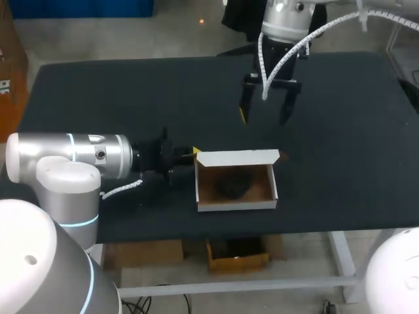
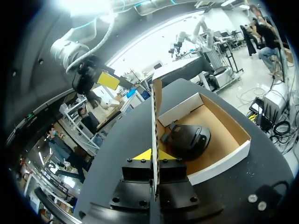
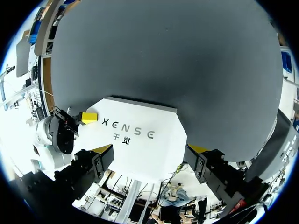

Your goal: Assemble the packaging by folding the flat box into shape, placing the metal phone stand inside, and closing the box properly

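Two hands are attending the box (image 1: 236,205) at frame centre, stand (image 1: 234,185) lying inside: the left hand (image 1: 186,154) is clamping the raised lid (image 1: 237,157) at its left end; the right hand (image 1: 264,116), released, is hovering just above it in frame.

The white box (image 1: 236,204) (brown inside) sits open near the front edge of the table (image 1: 340,131), its lid flap (image 1: 239,157) upright, the dark phone stand (image 1: 234,185) lying inside.

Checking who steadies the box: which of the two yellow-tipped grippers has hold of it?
The left gripper, shut on the left edge of the upright lid of the white cardboard box; the right gripper hangs open beyond the box, touching nothing.
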You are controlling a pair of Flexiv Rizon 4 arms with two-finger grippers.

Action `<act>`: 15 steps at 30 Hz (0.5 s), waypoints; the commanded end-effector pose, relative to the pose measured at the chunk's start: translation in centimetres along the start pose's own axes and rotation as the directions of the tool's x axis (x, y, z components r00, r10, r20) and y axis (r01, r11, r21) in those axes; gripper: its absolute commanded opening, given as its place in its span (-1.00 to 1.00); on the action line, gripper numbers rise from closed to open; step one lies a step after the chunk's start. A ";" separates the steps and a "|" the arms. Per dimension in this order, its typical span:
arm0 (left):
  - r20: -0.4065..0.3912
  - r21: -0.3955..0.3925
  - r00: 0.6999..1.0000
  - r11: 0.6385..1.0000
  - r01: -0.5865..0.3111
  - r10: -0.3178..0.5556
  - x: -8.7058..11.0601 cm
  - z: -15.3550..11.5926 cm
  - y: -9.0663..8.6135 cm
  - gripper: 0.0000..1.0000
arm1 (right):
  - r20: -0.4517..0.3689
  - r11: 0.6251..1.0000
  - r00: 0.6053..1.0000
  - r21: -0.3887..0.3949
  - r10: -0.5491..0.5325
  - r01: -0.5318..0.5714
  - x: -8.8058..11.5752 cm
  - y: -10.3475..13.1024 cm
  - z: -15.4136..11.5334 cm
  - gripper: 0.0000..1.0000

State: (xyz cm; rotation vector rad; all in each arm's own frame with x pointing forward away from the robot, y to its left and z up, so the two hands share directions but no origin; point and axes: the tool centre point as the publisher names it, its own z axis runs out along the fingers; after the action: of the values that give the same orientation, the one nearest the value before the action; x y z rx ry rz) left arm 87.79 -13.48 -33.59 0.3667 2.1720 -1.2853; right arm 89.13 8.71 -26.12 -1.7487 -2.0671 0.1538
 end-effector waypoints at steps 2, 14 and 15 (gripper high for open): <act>0.025 0.005 1.000 1.000 -0.008 0.008 0.7 0.2 0.0 -1.00 | -0.060 0.999 0.998 -0.019 0.028 -0.029 -1.3 -1.2 1.7 1.00; 0.021 0.007 1.000 1.000 -0.022 0.022 0.9 0.3 -0.1 -1.00 | -0.060 0.999 0.998 -0.019 0.028 -0.029 -1.3 -1.2 1.7 1.00; 0.024 0.008 0.999 1.000 -0.027 0.027 0.9 0.2 -0.1 -1.00 | -0.062 1.000 0.998 -0.013 0.026 -0.027 -1.1 -1.2 1.6 1.00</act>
State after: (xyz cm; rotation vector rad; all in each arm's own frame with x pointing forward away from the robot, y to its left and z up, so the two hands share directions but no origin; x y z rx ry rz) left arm 87.30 -13.59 -33.88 0.3844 2.1441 -1.2804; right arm 87.67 7.63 -27.49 -1.7716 -2.0075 0.0943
